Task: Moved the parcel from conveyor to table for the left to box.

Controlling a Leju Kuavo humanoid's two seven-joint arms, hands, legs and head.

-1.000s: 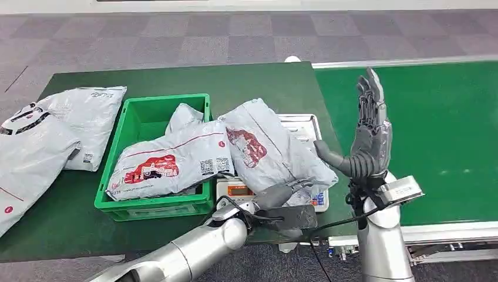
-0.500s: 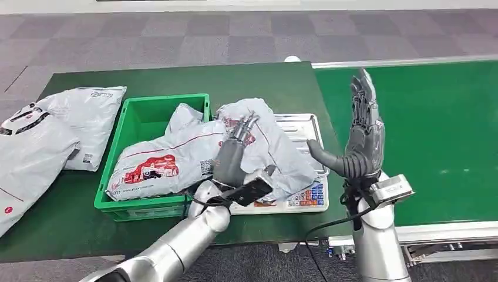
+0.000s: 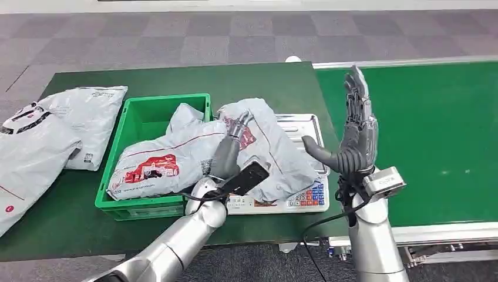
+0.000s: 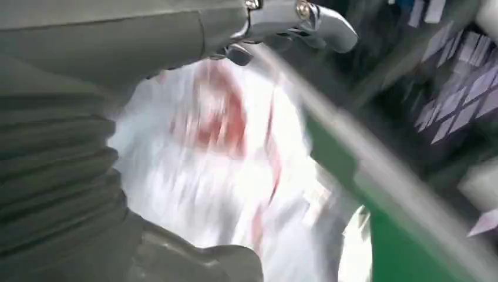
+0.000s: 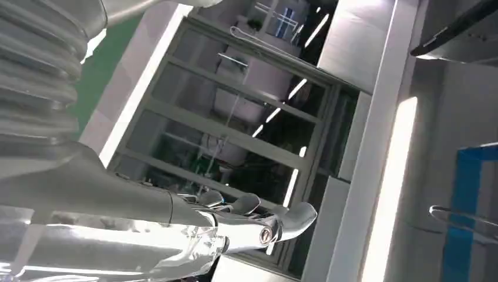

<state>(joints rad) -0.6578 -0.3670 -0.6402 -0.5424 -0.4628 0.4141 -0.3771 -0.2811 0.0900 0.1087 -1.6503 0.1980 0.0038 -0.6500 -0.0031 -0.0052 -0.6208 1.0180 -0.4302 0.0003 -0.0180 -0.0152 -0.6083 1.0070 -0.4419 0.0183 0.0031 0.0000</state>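
A grey parcel (image 3: 276, 154) with a red print lies on the scale (image 3: 300, 201) at the table's right end, leaning against the green crate (image 3: 147, 120). My left hand (image 3: 230, 151) reaches over it from the near side, its fingers (image 3: 242, 124) raised in the air above the parcel. In the blurred left wrist view the parcel (image 4: 217, 153) sits between the thumb (image 4: 205, 261) and the fingers (image 4: 305, 17), which stand apart. My right hand (image 3: 358, 132) is raised upright beside the scale, fingers straight and spread, holding nothing.
A second printed parcel (image 3: 164, 160) lies across the crate. Two more grey parcels (image 3: 88, 117) (image 3: 29, 154) lie at the left end of the green table (image 3: 264, 82). The green conveyor belt (image 3: 434, 129) runs on the right. Grey carpet lies beyond.
My left hand has risen from below the scale's front edge and moved over the parcel, which shifted and crumpled slightly. The right hand drifted a little to the left.
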